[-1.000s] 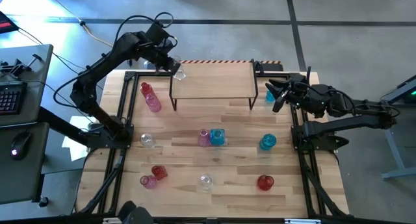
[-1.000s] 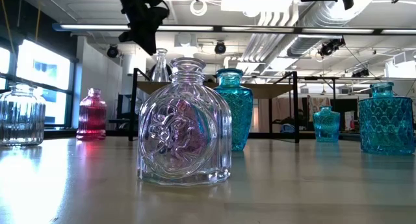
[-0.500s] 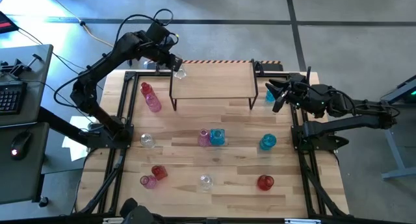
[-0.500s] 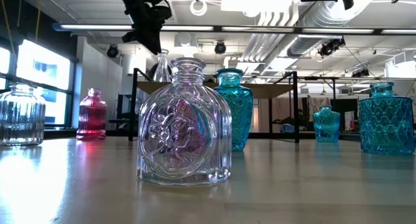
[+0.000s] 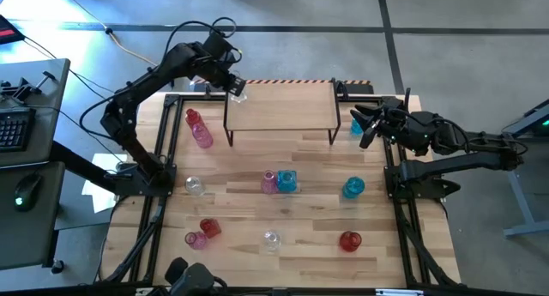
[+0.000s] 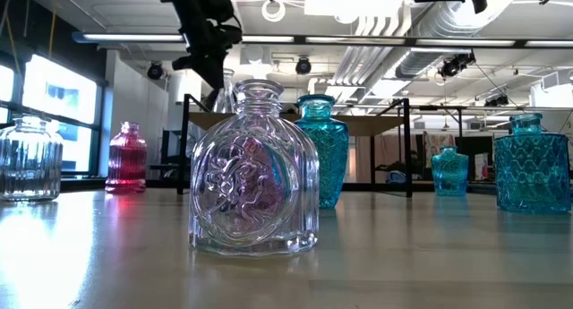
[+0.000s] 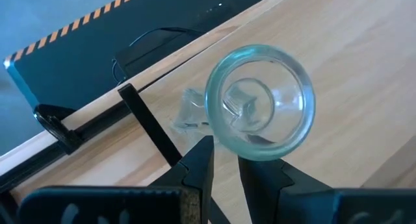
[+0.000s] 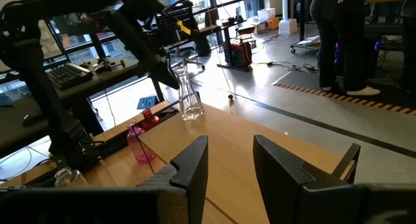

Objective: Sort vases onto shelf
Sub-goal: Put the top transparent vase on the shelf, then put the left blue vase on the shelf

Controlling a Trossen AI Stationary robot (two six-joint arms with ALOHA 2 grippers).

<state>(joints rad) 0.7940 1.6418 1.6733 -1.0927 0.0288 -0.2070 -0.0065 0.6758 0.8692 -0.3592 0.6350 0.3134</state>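
A clear vase [image 5: 238,95] is gripped at its rim by the left hand [image 5: 232,84] over the shelf [image 5: 283,107] corner for placing, while the right hand [image 5: 367,127] is kept empty and parted beside the shelf.

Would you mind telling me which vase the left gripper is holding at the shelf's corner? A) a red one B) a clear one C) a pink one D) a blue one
B: the left gripper grips the neck of a clear vase, colourless glass seen from above, at the corner of the shelf; the right wrist view shows the same clear vase upright there.
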